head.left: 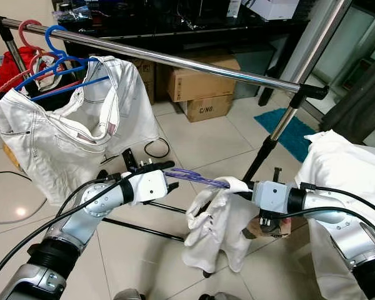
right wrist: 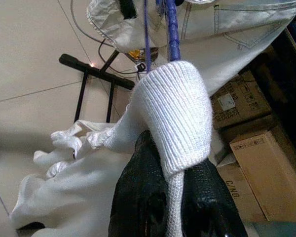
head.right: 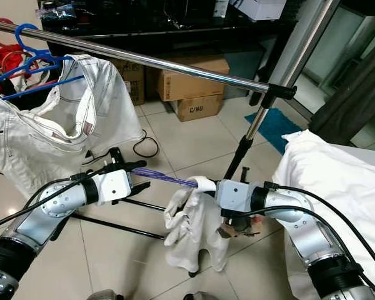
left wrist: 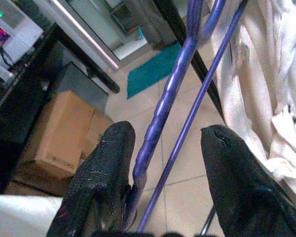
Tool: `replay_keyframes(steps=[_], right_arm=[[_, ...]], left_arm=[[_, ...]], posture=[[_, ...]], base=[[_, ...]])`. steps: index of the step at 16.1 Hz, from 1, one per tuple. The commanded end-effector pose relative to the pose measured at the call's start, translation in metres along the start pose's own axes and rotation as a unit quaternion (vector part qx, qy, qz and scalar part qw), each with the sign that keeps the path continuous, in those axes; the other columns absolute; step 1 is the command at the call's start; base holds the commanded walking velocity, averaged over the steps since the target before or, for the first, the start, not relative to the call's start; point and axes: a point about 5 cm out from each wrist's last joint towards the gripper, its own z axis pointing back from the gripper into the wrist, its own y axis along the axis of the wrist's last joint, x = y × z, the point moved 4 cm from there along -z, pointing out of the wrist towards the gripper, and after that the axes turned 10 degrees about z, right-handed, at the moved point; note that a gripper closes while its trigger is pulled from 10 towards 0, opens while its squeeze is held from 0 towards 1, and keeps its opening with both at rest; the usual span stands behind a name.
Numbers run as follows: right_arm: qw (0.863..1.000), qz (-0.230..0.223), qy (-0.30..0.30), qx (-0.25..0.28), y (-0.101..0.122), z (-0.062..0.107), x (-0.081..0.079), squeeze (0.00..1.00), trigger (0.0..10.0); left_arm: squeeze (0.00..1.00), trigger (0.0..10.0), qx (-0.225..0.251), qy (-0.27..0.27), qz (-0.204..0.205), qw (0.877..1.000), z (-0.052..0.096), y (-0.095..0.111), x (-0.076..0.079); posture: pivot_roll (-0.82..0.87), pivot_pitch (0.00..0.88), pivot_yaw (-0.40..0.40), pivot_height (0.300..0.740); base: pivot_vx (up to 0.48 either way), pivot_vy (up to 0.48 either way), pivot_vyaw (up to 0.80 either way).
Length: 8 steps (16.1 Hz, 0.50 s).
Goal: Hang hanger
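Hanger point(head.left: 194, 177), purple, is lying roughly level between both arms, well below the clothes rail point(head.left: 175, 60), long axis running left to right. Right claw point(right wrist: 175, 197) is clenching one end through the white garment point(head.left: 215, 231) draped on it. Left claw point(left wrist: 163, 163) is straddling the other end, fingers spread, not gripping. Judgement: the rail lies up and forward; the right arm is carrying the load.

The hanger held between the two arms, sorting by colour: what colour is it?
Purple. The hanger shows best in the left wrist view, running between the left claw's fingers.
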Motion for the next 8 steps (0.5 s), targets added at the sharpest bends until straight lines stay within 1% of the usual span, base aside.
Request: replay_keyframes(steps=[1,2,3,4,8], right_arm=[[0.999,0.009,-0.012,0.029,0.014,-0.001,0.010,0.00,0.0],[0.999,0.009,-0.012,0.033,0.016,-0.001,0.010,0.00,0.0],[0.999,0.007,-0.013,0.046,0.021,-0.002,0.010,0.00,0.0],[0.998,0.005,-0.012,0.062,0.028,-0.002,0.010,0.00,0.0],[0.996,0.005,-0.005,0.090,0.038,0.004,0.011,0.00,0.0]], left_arm=[[0.00,10.0,0.000,-0.018,-0.003,1.000,-0.004,0.002,0.004],[0.00,10.0,-0.001,-0.019,-0.001,1.000,-0.004,0.001,0.004],[0.00,3.8,-0.001,-0.029,0.005,1.000,-0.005,0.001,0.007],[0.00,0.0,0.003,-0.039,0.014,0.999,-0.006,0.002,0.011],[0.00,0.0,0.004,-0.052,0.022,0.998,-0.006,0.002,0.014]], posture=[[0.08,0.016,-0.080,0.740],[0.08,0.016,-0.080,0.740],[0.08,0.017,-0.080,0.740],[0.08,0.017,-0.080,0.740],[0.08,0.016,-0.079,0.740]], base=[[0.000,0.000,0.00],[0.000,0.000,0.00],[0.000,0.000,0.00],[0.000,0.000,0.00],[0.000,0.000,0.00]])
